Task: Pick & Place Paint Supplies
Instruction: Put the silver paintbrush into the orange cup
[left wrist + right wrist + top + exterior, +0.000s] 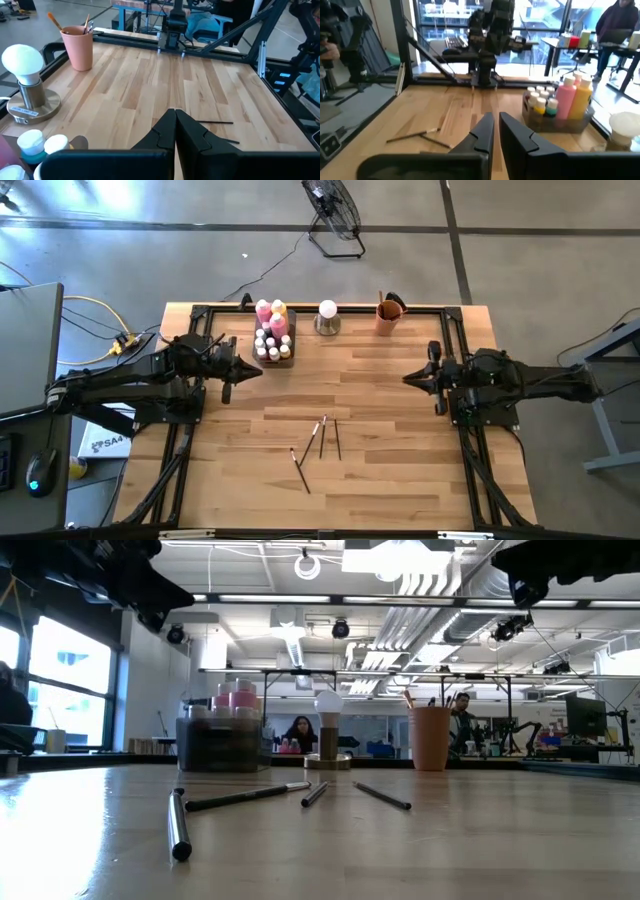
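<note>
Paint bottles (273, 330) upright at back; dark paintbrushes (322, 438) scattered mid-table.

Only "SA4" shows, partly readable, on the white box (103, 442) under the left arm.

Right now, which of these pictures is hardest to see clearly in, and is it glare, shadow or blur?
Low view: ceiling lights glare, so both arms overhead turn to dark shapes, and the nearest brush is blurred. Right wrist view: bright windows wash out the background behind the paint bottles. Left wrist view: the near white caps are soft. High view: glare on the floor at top left, only faint shadows by the brushes.
</note>
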Robot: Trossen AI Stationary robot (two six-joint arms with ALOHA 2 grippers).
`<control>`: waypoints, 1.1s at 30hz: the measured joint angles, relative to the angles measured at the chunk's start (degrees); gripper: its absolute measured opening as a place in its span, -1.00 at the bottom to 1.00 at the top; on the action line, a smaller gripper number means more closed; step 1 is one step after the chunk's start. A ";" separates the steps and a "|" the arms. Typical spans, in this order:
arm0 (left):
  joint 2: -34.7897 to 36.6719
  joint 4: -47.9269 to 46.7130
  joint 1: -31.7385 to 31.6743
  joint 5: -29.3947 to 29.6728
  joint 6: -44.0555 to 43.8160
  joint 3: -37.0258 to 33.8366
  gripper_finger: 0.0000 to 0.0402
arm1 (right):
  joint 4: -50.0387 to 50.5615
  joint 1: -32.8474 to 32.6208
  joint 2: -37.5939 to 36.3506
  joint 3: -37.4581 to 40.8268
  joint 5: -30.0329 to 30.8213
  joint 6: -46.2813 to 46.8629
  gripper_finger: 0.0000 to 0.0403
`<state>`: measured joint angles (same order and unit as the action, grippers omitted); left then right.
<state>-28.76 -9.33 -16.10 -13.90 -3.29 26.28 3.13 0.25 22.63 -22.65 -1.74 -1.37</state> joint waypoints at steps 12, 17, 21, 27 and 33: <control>-8.69 8.89 -0.01 -0.04 -1.46 0.00 -0.98 | 4.43 -0.27 -8.84 0.00 -8.31 -6.19 -0.91; -12.66 15.61 0.00 -2.00 -1.03 0.00 -0.98 | 5.30 -0.26 -10.34 0.00 -3.49 -6.14 -0.95; -14.47 17.23 0.01 1.17 -2.73 0.00 -0.98 | 9.70 -0.26 -9.92 0.00 -2.28 -2.87 -0.98; -17.46 17.47 4.85 5.55 -4.69 0.00 -0.98 | 7.37 -0.26 -9.64 3.84 -2.67 -0.42 -0.99; -19.51 20.33 15.70 16.93 -7.04 0.00 -0.98 | -2.40 -0.26 -9.71 10.26 -1.03 -1.21 -0.99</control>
<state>-48.27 11.00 -0.40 3.03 -10.33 26.28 0.73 -0.01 12.92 -12.40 -2.77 -2.58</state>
